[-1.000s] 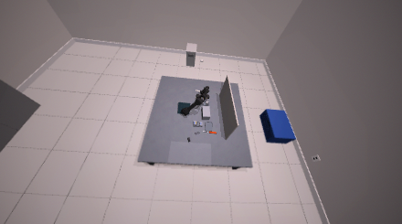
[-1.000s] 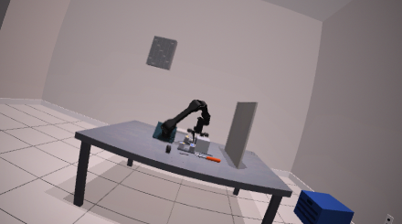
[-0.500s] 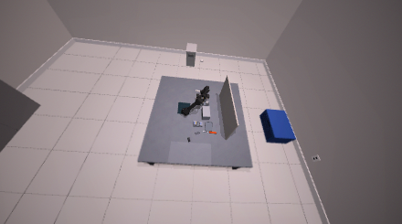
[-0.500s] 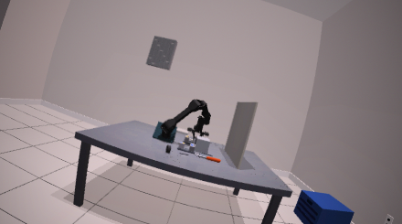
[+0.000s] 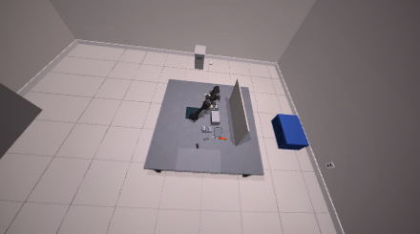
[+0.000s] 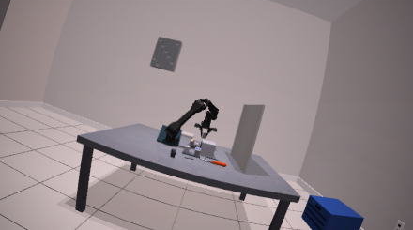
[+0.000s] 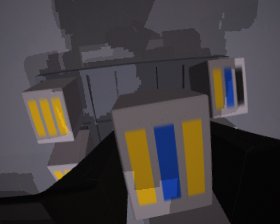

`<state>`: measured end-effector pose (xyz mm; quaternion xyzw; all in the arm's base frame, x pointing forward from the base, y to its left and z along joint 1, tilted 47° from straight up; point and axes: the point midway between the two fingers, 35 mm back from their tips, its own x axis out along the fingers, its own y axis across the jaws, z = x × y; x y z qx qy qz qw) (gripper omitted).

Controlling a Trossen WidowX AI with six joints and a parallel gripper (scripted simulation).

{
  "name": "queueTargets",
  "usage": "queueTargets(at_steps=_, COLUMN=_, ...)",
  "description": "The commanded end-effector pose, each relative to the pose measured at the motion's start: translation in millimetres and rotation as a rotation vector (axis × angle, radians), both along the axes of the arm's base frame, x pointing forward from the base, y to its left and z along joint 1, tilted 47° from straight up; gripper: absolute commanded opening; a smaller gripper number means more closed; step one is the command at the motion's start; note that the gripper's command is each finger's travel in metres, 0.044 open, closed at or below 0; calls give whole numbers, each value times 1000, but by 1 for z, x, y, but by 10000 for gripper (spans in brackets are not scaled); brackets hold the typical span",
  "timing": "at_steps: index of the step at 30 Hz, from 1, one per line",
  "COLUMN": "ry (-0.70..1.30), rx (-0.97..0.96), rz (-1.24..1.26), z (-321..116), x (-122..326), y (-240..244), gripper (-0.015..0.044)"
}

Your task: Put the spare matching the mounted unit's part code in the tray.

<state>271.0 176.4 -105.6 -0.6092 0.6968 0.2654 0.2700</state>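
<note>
Clamped on grey block with yellow-blue-yellow stripes (image 7: 167, 162), lower centre of wrist view, between black gripper fingers (image 6: 205, 134). Possible wrong-code delivery if mounted unit's back misread; possible slip if pinched off-centre.

The bench (image 5: 163, 135) (image 6: 141, 151) has a smooth, matt, stone-like top. The claw (image 6: 205, 132) (image 7: 153, 128) looks like dull black plastic. The blue box (image 5: 290, 132) (image 6: 332, 214) looks smooth, faintly satin.

Table (image 5: 160, 147) (image 6: 141, 156): screwdriver (image 5: 222, 138) (image 6: 219, 163) and upright panel (image 5: 239, 114) (image 6: 249, 135) on top; storage box (image 5: 291, 132) (image 6: 332, 215) on floor, right of table (image-right, both room views).
</note>
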Motion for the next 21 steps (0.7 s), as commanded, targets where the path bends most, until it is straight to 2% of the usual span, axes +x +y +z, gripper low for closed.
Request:
queueTargets(at_steps=1, ry=0, rx=0, rz=-1, z=1, x=0, y=1, gripper=0)
queueTargets(at_steps=10, ry=0, rx=1, rz=-10, z=16, x=5, y=14, gripper=0)
queueTargets(at_steps=21, ry=-48, rx=54, rz=-31, z=69, x=47, y=-20, gripper=0)
